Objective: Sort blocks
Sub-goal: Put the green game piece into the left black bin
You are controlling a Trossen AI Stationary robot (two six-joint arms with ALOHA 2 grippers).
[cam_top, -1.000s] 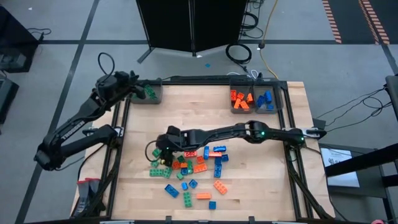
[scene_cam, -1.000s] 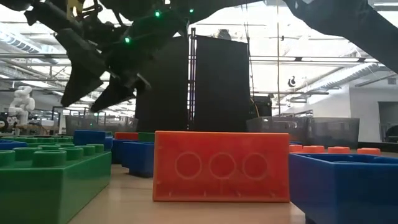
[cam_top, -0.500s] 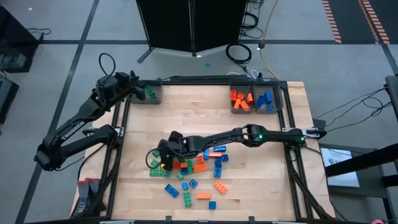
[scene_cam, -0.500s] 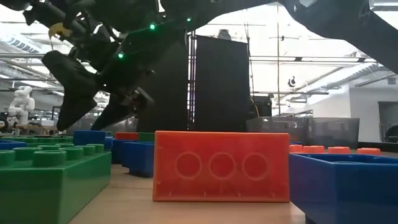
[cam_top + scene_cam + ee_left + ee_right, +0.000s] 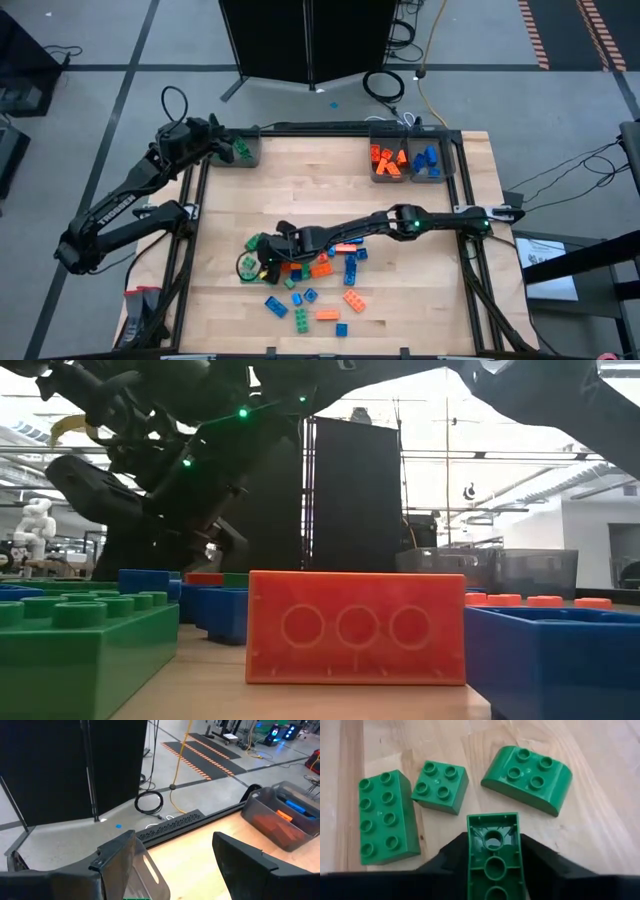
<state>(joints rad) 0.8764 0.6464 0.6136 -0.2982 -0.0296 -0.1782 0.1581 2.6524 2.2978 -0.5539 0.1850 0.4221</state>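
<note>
1. Between the fingers point(image 5: 447, 857) of the right pincer point(image 5: 262, 256) we are seeing a green brick point(image 5: 494, 854), lying underside up so that its hollow tubes are facing the wrist camera, one dark finger flanking each of its long sides.

2. We are judging the blocks point(image 5: 320, 275) to be light, stiff and smooth-walled: hard plastic that is not going to crush, but may twist or slip out if pinched off-centre. Taking hold across the two flat long walls, near the middle of the length, is looking like the safest way; the studded top and the open underside are offering poorer faces.

3. We are reading the right pincer as narrowing onto this green brick, with the fingers lying against or just beside its walls; whether the hold is already firm we cannot tell.

4. Just ahead of that pincer, three more green pieces are resting on the tabletop point(image 5: 300, 180): a long eight-stud brick point(image 5: 385, 816), a small four-stud brick point(image 5: 440, 786) and a round-ended brick point(image 5: 529, 779), all apart from the one in the fingers.

5. Well away from it, the left pincer point(image 5: 222, 146) is waiting at the grey bin point(image 5: 252, 155) holding green pieces, its fingers point(image 5: 117, 857) standing apart with nothing between them.
</note>
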